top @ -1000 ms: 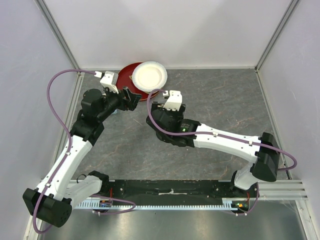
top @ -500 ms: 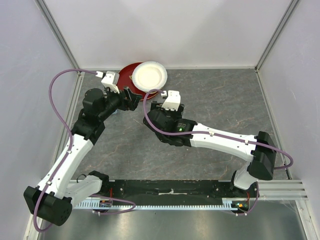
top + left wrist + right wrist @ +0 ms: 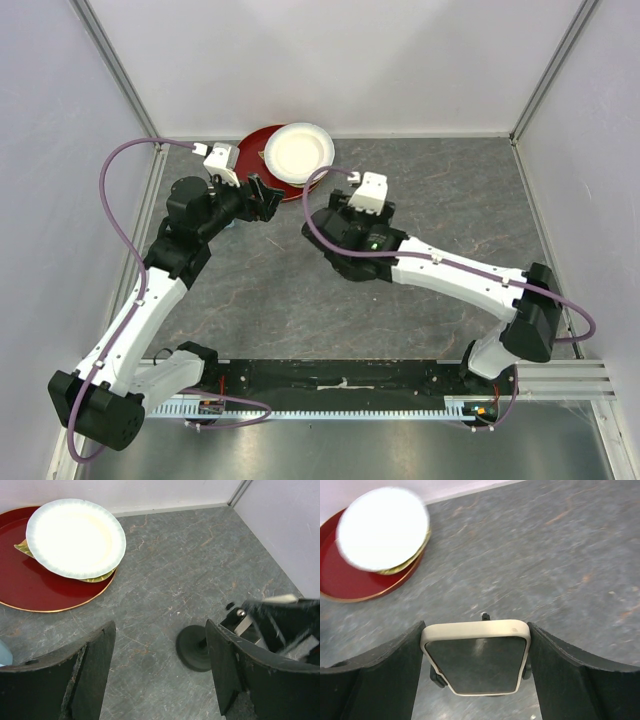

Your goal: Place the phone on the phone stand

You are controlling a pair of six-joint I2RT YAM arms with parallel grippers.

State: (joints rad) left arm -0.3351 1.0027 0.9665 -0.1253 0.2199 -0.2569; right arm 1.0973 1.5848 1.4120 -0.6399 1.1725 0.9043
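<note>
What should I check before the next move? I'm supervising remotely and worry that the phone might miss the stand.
1. Grip: ok; the right gripper clamps the phone from both sides.
2. Upright target: not ok; the phone stand has its disc base off the table, carried along with the phone.
3. Alignment: cannot tell; black parts peek from under the phone, but the bracket is hidden.
4. Other arm clear: ok; the left gripper is open and empty, not holding the stand.
5. Obstacles: ok; the red tray and white plate lie at the back, apart from the stand.
</note>
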